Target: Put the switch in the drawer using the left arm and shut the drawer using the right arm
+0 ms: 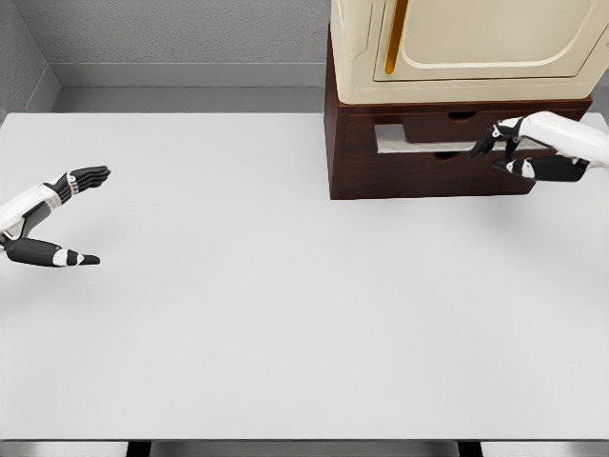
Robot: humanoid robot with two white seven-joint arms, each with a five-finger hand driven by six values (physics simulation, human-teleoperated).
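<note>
A dark brown cabinet (381,181) with two drawers stands at the back right of the white table (285,314). Its lower drawer (414,139) is pulled out a little, showing a pale strip of its inside. No switch is visible anywhere. My right hand (501,154) hovers at the drawer fronts on the cabinet's right side, fingers spread and holding nothing. My left hand (88,217) floats over the table's far left, open, with the fingers (88,176) and thumb wide apart.
A cream-coloured appliance (466,48) with a yellow handle sits on top of the cabinet. Grey walls (171,33) stand behind the table. The table's front edge (285,440) runs along the bottom of the picture.
</note>
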